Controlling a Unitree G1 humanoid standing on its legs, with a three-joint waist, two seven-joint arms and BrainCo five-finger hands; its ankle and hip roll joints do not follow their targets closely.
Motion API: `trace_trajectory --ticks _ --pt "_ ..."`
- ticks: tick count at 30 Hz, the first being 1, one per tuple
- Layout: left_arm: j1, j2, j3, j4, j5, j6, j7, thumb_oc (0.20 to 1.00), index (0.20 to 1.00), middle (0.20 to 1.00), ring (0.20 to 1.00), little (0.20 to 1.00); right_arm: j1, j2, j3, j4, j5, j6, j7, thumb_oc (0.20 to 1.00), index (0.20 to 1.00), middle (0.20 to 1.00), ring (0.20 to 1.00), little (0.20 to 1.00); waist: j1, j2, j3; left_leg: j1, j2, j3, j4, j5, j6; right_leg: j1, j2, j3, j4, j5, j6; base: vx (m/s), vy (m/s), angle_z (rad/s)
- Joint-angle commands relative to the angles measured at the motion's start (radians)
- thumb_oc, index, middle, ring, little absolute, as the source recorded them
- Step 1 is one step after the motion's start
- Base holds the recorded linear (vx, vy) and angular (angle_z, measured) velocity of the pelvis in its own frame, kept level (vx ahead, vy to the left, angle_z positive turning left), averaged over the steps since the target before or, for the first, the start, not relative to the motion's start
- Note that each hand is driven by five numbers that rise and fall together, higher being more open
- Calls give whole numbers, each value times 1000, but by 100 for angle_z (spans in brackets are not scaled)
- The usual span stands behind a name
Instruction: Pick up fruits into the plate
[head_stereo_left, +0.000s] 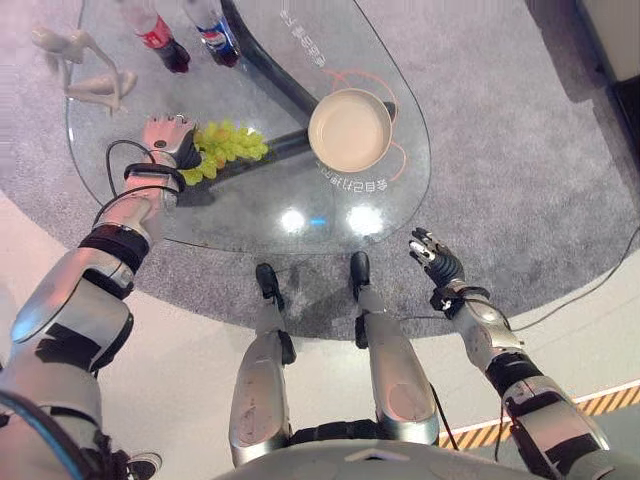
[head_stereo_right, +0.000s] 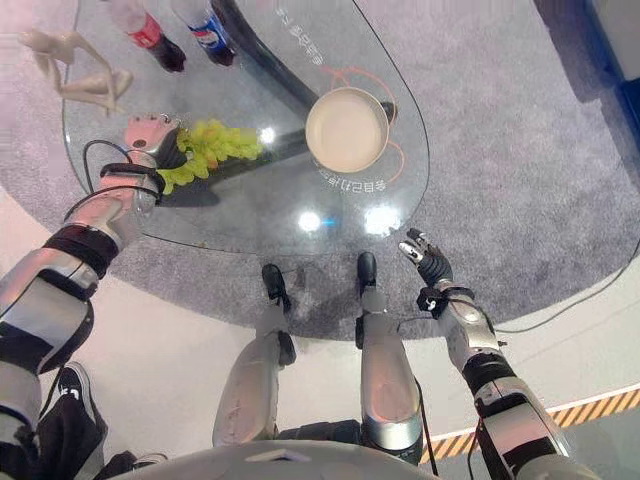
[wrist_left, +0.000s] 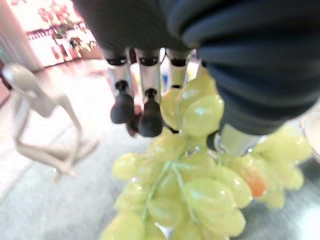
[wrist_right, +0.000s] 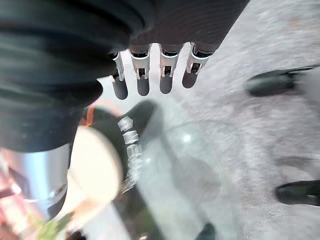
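A bunch of green grapes (head_stereo_left: 228, 148) is held in my left hand above the left part of the glass table (head_stereo_left: 250, 215). My left hand (head_stereo_left: 168, 135) is right over its left end. In the left wrist view the fingers (wrist_left: 144, 112) and thumb curl round the top of the grapes (wrist_left: 190, 185). The bunch is lifted off the glass. The round cream plate (head_stereo_left: 350, 130) stands empty to the right of the grapes, a short gap between them. My right hand (head_stereo_left: 436, 260) hangs open off the table's near right edge, its fingers (wrist_right: 150, 75) straight.
Two drink bottles (head_stereo_left: 160, 40) (head_stereo_left: 215, 35) stand at the table's far side. A white seated figurine (head_stereo_left: 82, 68) is at the far left corner. A dark bar (head_stereo_left: 275, 70) runs under the glass towards the plate. Grey carpet surrounds the table.
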Motion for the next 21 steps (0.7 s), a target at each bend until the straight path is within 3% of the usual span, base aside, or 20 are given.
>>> trace_trajectory --ticks 1,16,21 --pt "-16 94 83 -48 11 -38 -14 200 200 200 200 200 -4 -47 -20 -91 -28 -6 49 1000 1000 1000 1000 1000 20 -32 -44 59 -49 21 37 -130 -13 -7 19 20 65 -19 7 49 -67 11" --pt "68 286 96 -413 -6 -214 -154 200 200 200 200 200 -4 -225 18 -432 -197 162 233 1000 1000 1000 1000 1000 54 -50 -195 179 -35 24 1 -141 -29 154 -3 -24 -6 -22 24 69 -48 7" --pt "144 317 145 -561 64 -289 -244 200 200 200 200 200 -8 -251 32 -491 -183 292 368 1000 1000 1000 1000 1000 66 -53 -263 235 -37 27 1 -151 -24 226 -10 -33 -30 -26 22 130 17 -3"
